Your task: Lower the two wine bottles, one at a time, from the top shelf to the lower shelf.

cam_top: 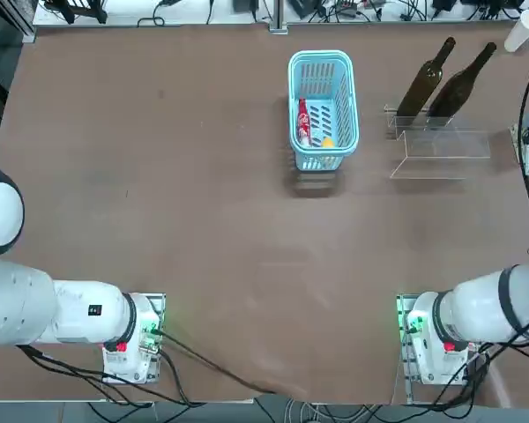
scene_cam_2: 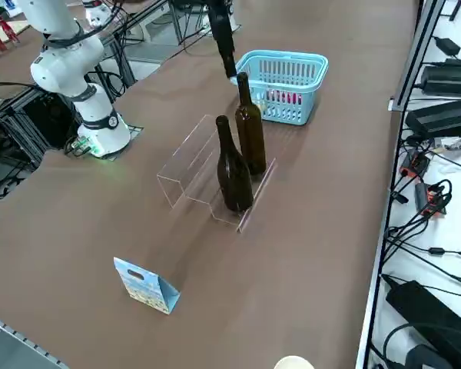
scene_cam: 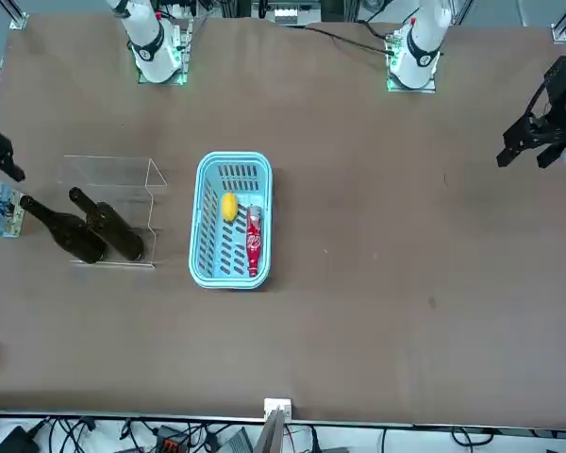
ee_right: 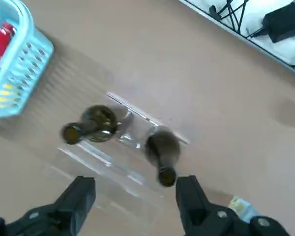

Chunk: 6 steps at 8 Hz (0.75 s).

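The two wine bottles are dark glass with long necks. They stand upright side by side on the clear stand's narrow far step, the lower shelf, which sits low to the table. The wider top shelf, nearer the robot, is bare. My right gripper hangs high above the stand on its robot side, looking down on both bottle mouths. It is open and holds nothing. In the front view it shows at the left edge.
A light-blue basket holding a red bottle and a yellow item stands left of the stand. A small blue printed carton sits on the table to the stand's right. A white cup stands at the far right corner.
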{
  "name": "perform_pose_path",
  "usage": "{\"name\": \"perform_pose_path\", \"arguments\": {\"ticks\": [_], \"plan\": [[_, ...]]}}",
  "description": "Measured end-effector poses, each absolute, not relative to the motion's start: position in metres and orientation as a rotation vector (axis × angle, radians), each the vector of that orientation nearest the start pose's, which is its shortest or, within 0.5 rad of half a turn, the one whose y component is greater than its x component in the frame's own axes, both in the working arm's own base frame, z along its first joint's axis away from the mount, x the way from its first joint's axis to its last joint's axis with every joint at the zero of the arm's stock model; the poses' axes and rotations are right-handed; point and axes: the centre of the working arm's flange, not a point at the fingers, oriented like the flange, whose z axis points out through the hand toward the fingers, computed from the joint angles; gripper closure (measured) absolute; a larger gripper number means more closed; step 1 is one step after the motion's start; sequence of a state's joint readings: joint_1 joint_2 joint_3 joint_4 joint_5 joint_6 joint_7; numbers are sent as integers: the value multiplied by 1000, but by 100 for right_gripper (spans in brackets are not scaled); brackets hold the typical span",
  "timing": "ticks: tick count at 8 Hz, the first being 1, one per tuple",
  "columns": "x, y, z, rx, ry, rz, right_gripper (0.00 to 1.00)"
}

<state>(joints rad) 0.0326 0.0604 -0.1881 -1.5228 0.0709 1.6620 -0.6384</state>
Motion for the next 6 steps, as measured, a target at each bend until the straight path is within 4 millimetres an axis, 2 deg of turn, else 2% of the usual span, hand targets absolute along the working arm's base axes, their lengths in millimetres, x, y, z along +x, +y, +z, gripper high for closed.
{"name": "perform_pose_path", "arguments": {"ticks": [1, 3, 6], "plan": [[567, -67, 634, -3028, -620, -140, 0], [550, -42, 645, -3042, -353, -47, 0], [538, -24, 645, -3052, -107, 6, 0]]}}
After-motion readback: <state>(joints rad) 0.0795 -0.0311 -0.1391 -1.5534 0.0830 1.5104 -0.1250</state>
